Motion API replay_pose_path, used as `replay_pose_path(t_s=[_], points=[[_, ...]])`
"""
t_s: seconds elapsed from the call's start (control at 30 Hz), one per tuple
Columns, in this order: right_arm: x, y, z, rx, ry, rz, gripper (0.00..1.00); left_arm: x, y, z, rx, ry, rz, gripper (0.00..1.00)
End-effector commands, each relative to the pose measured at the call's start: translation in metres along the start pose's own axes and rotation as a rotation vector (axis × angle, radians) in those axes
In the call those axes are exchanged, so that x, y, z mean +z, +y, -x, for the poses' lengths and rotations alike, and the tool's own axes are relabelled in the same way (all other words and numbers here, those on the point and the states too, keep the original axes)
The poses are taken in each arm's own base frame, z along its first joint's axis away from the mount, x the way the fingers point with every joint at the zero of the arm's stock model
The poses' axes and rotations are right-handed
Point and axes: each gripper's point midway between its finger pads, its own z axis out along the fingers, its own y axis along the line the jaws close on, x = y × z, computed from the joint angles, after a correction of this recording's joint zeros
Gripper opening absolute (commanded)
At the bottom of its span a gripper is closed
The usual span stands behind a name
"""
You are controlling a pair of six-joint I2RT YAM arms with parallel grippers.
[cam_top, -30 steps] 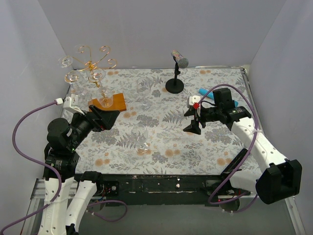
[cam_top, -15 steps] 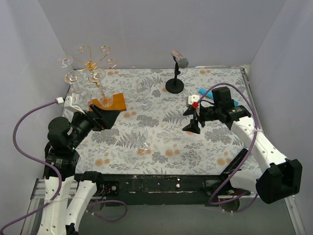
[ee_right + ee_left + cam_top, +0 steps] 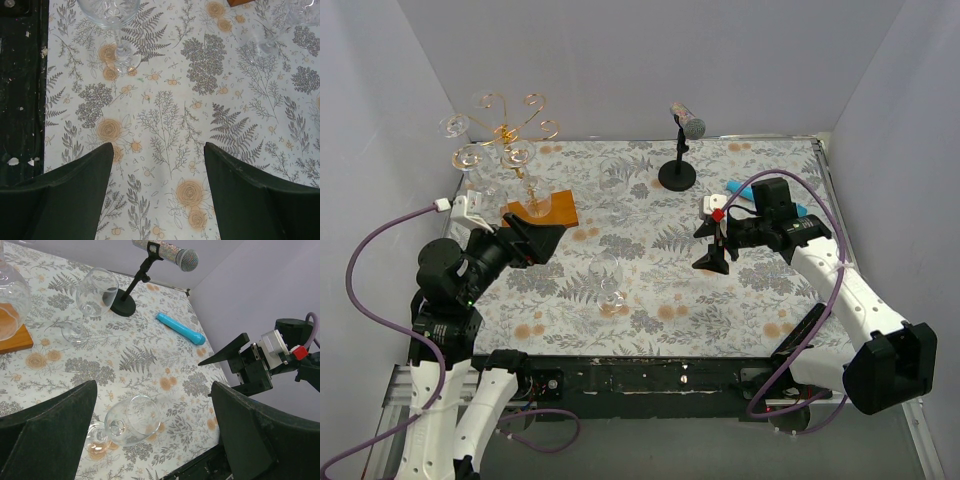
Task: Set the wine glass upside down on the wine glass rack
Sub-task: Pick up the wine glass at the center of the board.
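Altogether two wine glasses [image 3: 610, 283] [image 3: 618, 176] on the cloth [image 3: 760, 295], one rack [image 3: 558, 208], one microphone [image 3: 687, 122].

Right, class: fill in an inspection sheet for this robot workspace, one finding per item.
Surface: flowered tablecloth, flat; no spills seen.
Job's things: gold wire rack on wooden base, back left, hanging glasses on its arms; middle glass and back glass loose on the cloth.
Clutter: microphone on a black stand; blue tube beside the right arm.
Claws: left claw and right claw both open, empty, above the cloth.
Cables: purple cable looping off each arm.
Surroundings: plain pale walls on three sides.
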Motion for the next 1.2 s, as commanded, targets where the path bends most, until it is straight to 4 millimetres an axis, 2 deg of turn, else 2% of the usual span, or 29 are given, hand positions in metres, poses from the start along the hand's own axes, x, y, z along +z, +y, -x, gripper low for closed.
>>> replay_pose_path(t_s=[0.0, 0.2, 0.57, 0.63, 0.83, 1.0, 1.17], points=[[-0.002, -0.004, 0.02, -0.033, -0.039, 0.001, 0.81, -0.006, -0.011, 0.011, 0.03, -0.018, -0.019, 0.98], [-0.001, -0.004, 0.024, -0.033, -0.054, 0.005, 0.81, -0.006, -0.028, 0.027, 0.042, -0.035, -0.06, 0.98], [-0.006, -0.003, 0.021, -0.051, -0.057, -0.028, 0.81, -0.001, -0.08, 0.088, 0.103, -0.108, -0.167, 0.98], [-0.01, -0.006, 0.018, -0.042, -0.061, -0.042, 0.81, 0.007, -0.079, 0.101, 0.111, -0.12, -0.139, 0.98], [-0.028, -0.015, 0.017, -0.004, -0.132, -0.075, 0.81, 0.029, -0.093, 0.15, 0.142, -0.175, -0.107, 0.98], [-0.033, -0.011, 0.011, -0.002, -0.157, -0.089, 0.81, 0.057, -0.086, 0.166, 0.134, -0.168, -0.064, 0.98], [-0.032, -0.009, 0.004, 0.006, -0.164, -0.09, 0.81, 0.067, -0.083, 0.157, 0.111, -0.127, -0.08, 0.98]])
